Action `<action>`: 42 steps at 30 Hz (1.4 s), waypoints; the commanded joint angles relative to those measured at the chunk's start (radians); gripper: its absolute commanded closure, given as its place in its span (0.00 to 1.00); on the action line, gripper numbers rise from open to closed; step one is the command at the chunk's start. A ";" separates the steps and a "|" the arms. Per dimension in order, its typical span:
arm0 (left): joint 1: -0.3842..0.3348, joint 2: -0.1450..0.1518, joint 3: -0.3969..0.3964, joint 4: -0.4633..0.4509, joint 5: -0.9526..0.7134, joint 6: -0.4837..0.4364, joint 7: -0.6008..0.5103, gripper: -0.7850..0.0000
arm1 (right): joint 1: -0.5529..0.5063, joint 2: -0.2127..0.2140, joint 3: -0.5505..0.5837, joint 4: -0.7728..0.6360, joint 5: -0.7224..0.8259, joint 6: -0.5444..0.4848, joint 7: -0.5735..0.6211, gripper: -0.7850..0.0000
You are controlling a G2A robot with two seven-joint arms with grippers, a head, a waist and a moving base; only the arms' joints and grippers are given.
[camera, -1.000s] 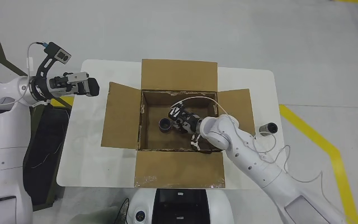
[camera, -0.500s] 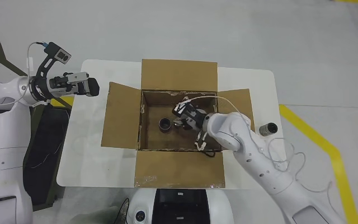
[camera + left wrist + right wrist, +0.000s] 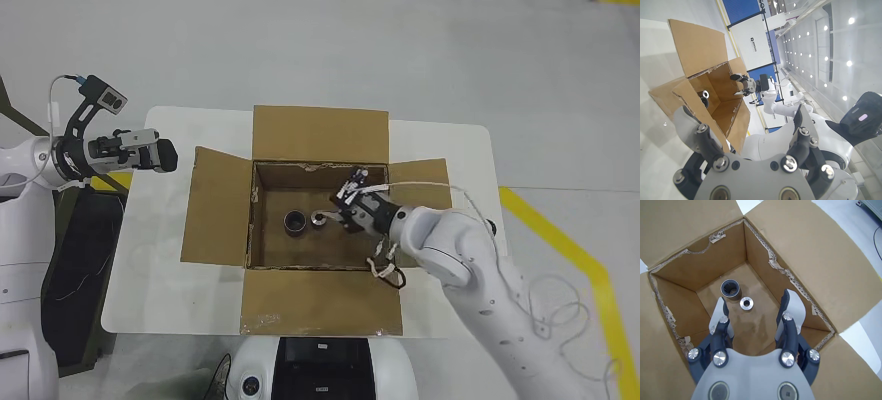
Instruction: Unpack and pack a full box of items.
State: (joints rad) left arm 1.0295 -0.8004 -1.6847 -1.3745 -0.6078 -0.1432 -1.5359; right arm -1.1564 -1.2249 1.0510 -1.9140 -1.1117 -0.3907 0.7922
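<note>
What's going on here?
The right gripper hangs open and empty inside the top of the cardboard box, above a black cylinder and a smaller silver bushing standing side by side on the box floor. The left gripper is open and empty at the table edge, apart from the box.

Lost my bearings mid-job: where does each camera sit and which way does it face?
Top view: above the arms, looking down at table and open box; left gripper away from the box, right gripper over it.
Left wrist view: on the left wrist, facing sideways across the box; own open gripper in foreground.
Right wrist view: on the right wrist, facing down into the box between own open fingers.
Shared: both wrist views show the black tube and silver ring.
</note>
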 commanded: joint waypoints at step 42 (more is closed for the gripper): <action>0.000 0.000 0.000 0.000 0.000 0.000 0.000 0.00 | -0.581 0.094 0.818 -0.144 0.152 0.005 -0.114 0.19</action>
State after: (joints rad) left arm 1.0295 -0.8004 -1.6847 -1.3745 -0.6078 -0.1432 -1.5359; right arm -1.7299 -1.1310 1.8685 -2.0621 -0.9586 -0.3910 0.6811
